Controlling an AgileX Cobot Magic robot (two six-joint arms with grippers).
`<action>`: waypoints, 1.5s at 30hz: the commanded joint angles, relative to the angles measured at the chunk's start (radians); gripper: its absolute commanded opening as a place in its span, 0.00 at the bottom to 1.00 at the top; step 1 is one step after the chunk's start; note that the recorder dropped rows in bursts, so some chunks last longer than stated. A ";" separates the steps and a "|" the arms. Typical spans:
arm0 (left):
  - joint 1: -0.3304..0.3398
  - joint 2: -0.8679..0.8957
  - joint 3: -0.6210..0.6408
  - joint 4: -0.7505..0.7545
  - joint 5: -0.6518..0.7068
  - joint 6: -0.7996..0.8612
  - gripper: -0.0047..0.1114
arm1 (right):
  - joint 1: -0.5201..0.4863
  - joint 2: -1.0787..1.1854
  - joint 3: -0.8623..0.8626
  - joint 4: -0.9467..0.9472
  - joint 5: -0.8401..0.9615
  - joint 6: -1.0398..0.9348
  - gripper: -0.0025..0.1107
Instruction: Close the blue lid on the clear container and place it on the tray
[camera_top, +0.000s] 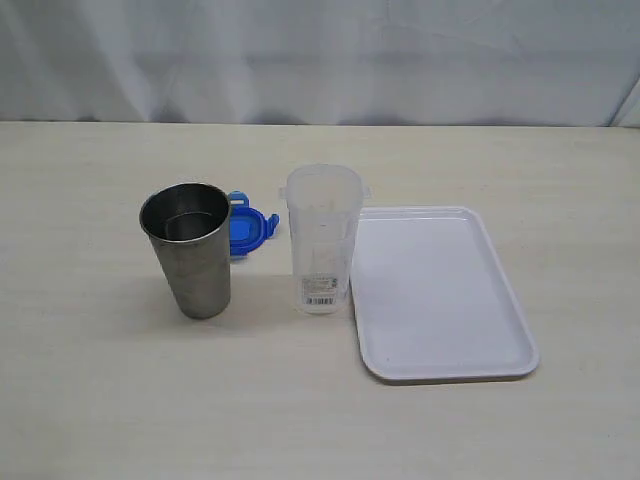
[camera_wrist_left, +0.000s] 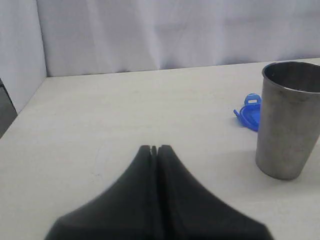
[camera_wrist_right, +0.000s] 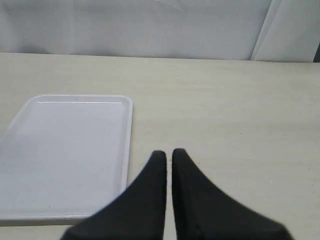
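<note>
The left claw (camera_wrist_left: 154, 148) is fully shut with its tips pressed together; it holds nothing and hangs over bare desk (camera_top: 100, 400). The right claw (camera_wrist_right: 169, 152) is likewise closed, with only a hairline gap between its tips, and is empty. Ahead of the left claw and well apart from it stands a grey metal cup (camera_wrist_left: 287, 125), upright. The blue lid (camera_wrist_left: 250, 114) lies flat on the desk just beyond that cup and is partly hidden by it. The tray (camera_wrist_right: 75, 150) lies ahead of the right claw, near it but not touching, with nothing on it. The clear container (camera_top: 322, 240) stands upright and uncovered between the cup and the tray, just beside the tray's rim and out of both claws' reach.
</note>
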 joint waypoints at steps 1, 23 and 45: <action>-0.008 -0.003 0.004 0.004 -0.011 0.002 0.04 | 0.002 -0.004 0.002 0.000 0.000 0.002 0.06; -0.008 0.077 -0.021 -0.033 -0.944 -0.320 0.04 | 0.002 -0.004 0.002 0.000 0.000 0.002 0.06; -0.008 1.046 -0.081 0.343 -1.358 -0.266 0.70 | 0.002 -0.004 0.002 0.000 0.000 0.002 0.06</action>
